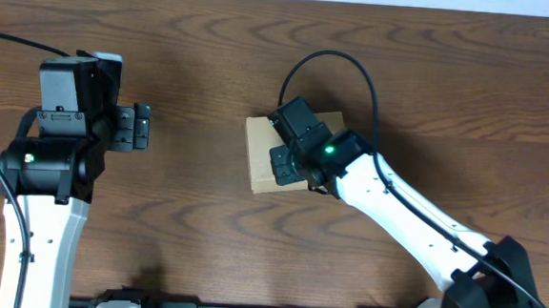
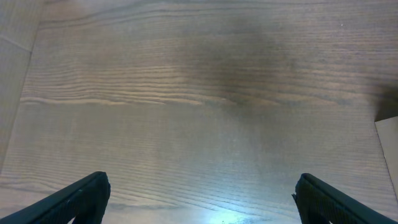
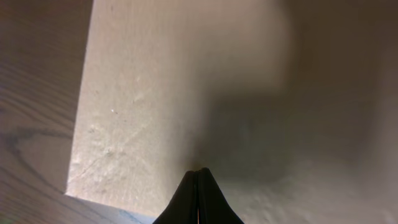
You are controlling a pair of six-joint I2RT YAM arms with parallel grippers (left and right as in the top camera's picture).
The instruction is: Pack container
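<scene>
1. Container position. I read the container [image 1: 266, 163] at the middle of the table [image 1: 195, 54], lying flat. In the overhead view its top face looks level and unbroken, with no flap standing up. I judge the lid to be down.

2. Right claw. The right gripper [image 3: 199, 177] is clenched, its two fingers pressed together into a single point and holding nothing. In the right wrist view that point rests on, or just above, the cardboard top. I cannot confirm contact.

3. Left claw. The left gripper [image 1: 141, 127] is released, jaws spread wide and empty. It hangs over bare wood well to the left of the container. Only a corner of the box shows at the right edge of the left wrist view.

4. Progress. No loose items are visible on the table, and the box interior is hidden. I judge that loading is finished and the closing step is in hand or nearly complete.

5. Remaining. Confirm the flap is seated, then lift the right arm away.
</scene>
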